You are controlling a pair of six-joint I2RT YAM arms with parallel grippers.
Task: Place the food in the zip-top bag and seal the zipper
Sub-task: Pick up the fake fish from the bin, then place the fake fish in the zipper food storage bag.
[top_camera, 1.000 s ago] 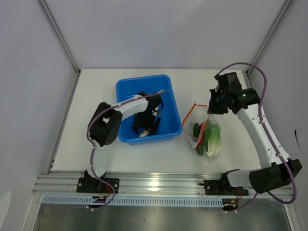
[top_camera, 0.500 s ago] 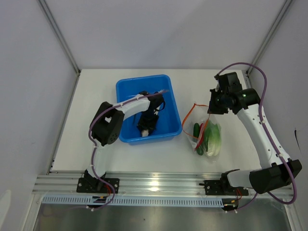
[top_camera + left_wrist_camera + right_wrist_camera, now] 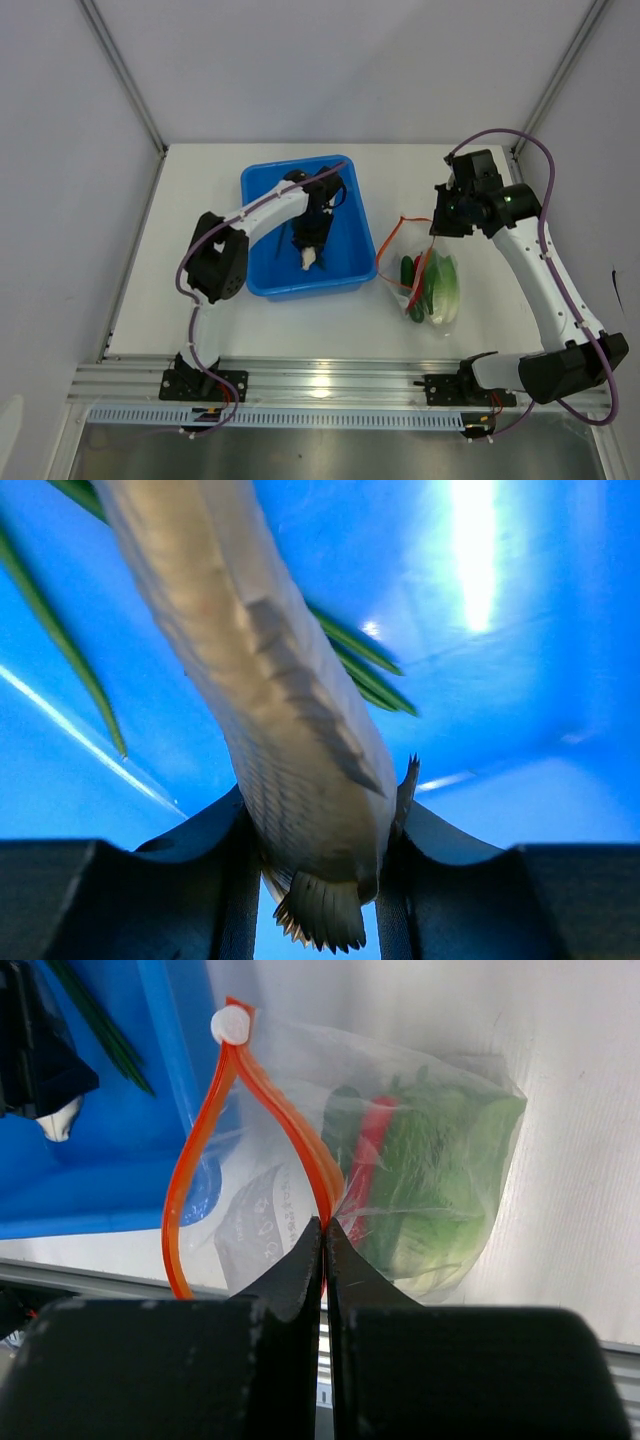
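Note:
A whitish thing (image 3: pixel 280 710) with a frayed dark end sits between the jaws of my left gripper (image 3: pixel 320 825), both jaws pressed against that end. From above, that gripper (image 3: pixel 311 245) hangs inside the blue bin with the whitish thing pointing down. The zip-top bag (image 3: pixel 432 288) lies right of the bin, its mouth held open. It holds the pale green cabbage (image 3: pixel 450 1170), a red chili (image 3: pixel 370 1140) and dark green pods (image 3: pixel 408 270). My right gripper (image 3: pixel 323 1225) is shut on the orange-red zipper (image 3: pixel 190 1180), lifting one side of the mouth.
The blue bin (image 3: pixel 262 190) stands in the middle of the white table (image 3: pixel 200 200), its right wall close to the bag's mouth. The zipper's white slider (image 3: pixel 230 1026) sits at the strip's far end. Metal rails run along the table's near edge.
My left gripper has closed on the whitish thing and moved up and away from the bin's near wall, carrying the thing with it. The right gripper and the bag have stayed put.

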